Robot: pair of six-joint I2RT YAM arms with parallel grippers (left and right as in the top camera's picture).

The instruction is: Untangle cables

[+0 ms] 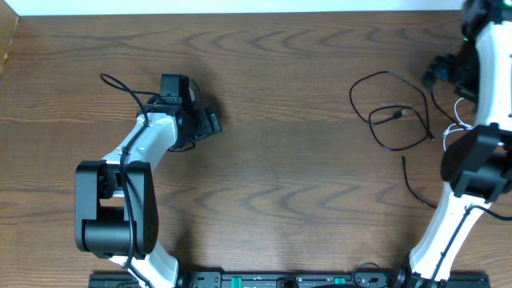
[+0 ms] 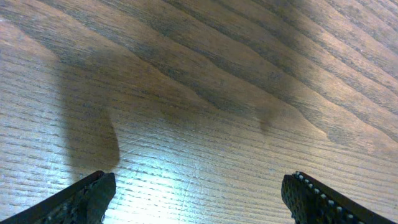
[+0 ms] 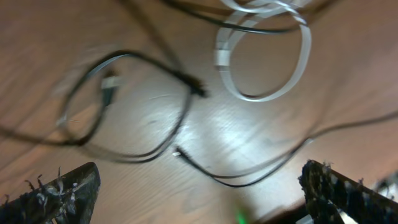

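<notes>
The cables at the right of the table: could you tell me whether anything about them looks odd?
Yes: one black cable lies in loose overlapping loops that cross one another, with the white cable coiled beside them and crossed by a black one. The table shows no damage or spill.

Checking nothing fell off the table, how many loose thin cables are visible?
4: a looped black cable on the right side, a second black cable nearer the front edge, a third black cable and a white cable by the right arm, which may hide more.
</notes>
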